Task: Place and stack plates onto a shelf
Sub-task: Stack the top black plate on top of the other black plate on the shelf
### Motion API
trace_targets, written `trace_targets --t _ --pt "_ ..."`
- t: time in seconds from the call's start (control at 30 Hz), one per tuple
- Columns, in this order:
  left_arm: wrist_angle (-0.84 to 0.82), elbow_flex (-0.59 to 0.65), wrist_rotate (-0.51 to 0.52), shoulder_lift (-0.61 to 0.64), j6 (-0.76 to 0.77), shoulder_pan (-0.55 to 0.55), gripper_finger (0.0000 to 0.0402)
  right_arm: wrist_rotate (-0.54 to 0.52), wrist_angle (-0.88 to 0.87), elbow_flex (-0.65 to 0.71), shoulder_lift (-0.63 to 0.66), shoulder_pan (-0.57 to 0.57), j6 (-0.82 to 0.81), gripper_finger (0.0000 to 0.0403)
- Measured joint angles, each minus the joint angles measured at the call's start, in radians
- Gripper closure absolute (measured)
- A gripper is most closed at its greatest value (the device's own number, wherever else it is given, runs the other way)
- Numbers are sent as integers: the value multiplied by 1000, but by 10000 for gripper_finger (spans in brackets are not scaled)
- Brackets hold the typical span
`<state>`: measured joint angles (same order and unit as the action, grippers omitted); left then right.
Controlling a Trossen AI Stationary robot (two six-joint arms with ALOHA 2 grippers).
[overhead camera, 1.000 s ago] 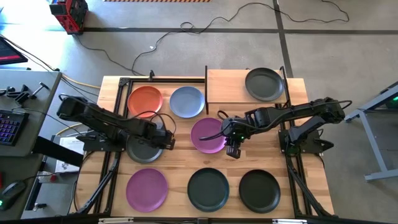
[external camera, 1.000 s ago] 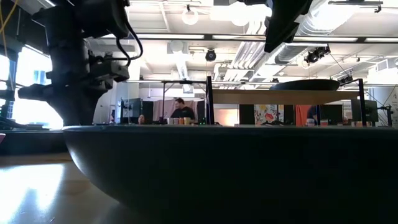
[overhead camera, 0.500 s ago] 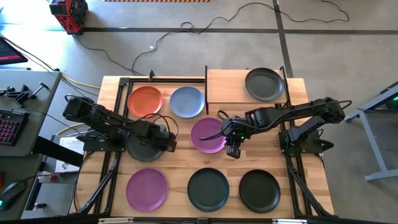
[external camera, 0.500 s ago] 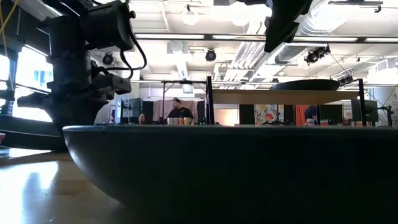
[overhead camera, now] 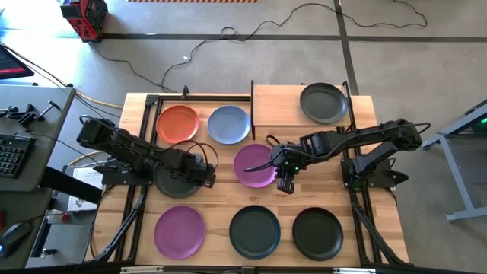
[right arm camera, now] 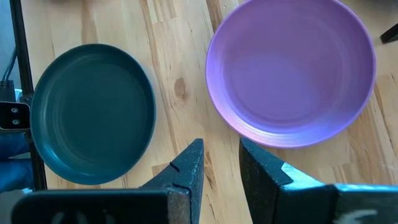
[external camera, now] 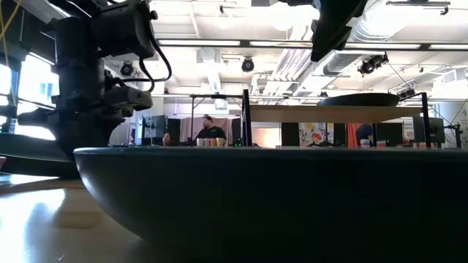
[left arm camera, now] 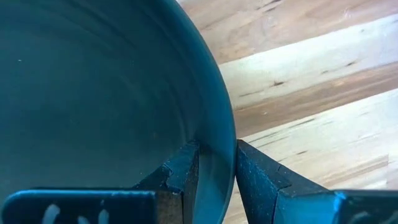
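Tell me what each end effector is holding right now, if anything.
The left end effector holds nothing yet; its part-open fingers straddle a dark grey plate's rim. The right end effector holds nothing; it hovers open beside the purple plate.

The shelf [overhead camera: 300, 106] at the counter's [overhead camera: 221, 199] far right has bare board left of its dark grey plate [overhead camera: 323, 103]. The orange plate [overhead camera: 177, 123] and pale blue plate [overhead camera: 229, 124] crowd the far left; three plates line the near edge.
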<state>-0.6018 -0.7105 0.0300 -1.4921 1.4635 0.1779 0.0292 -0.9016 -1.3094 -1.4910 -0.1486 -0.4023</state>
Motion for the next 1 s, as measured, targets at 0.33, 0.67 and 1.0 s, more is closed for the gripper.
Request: trace_targets --t 0.33,0.67,1.0 --pt "-4 0 5 0 -6 25 324 0 14 0 0 0 0 323" --pt "-7 -3 8 2 -53 40 372 0 47 0 0 0 -8 323" --pt "-147 -102 27 -2 -160 40 394 -22 47 0 0 0 -8 323"
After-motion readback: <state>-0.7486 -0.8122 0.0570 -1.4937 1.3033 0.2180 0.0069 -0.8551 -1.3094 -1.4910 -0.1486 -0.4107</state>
